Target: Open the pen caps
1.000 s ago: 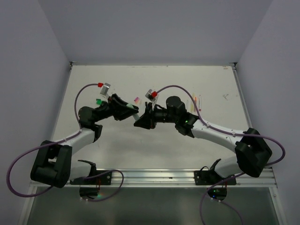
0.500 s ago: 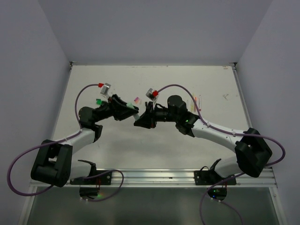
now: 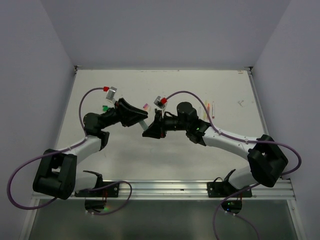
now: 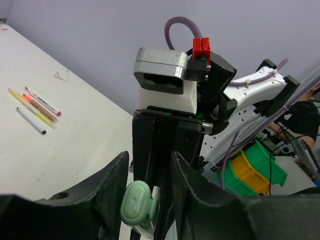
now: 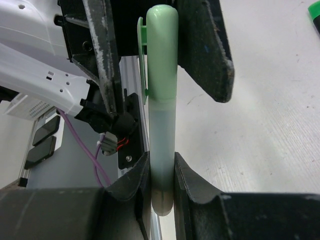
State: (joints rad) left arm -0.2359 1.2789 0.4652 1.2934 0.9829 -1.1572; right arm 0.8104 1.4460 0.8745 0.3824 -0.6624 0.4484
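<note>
A pale green pen (image 5: 162,125) is clamped by its barrel in my right gripper (image 5: 161,160), which is shut on it. Its pale green cap (image 5: 162,50), with a brighter green clip, is on the pen and points at my left gripper. In the left wrist view the cap end (image 4: 136,207) sits between the fingers of my left gripper (image 4: 149,162). It rests against one finger, with a gap to the other, so the left jaws are open around it. In the top view the left gripper (image 3: 142,119) and the right gripper (image 3: 148,131) meet above the table's middle.
Several slim pens (image 3: 210,109) lie at the table's right; they also show in the left wrist view (image 4: 35,107). A small pink cap (image 3: 145,106) and a green cap (image 3: 105,107) lie behind the grippers. White walls close in the table on three sides.
My left gripper's jaws have closed a touch around the cap end and its wrist has lifted slightly. The right gripper has edged left, still holding the pen.
</note>
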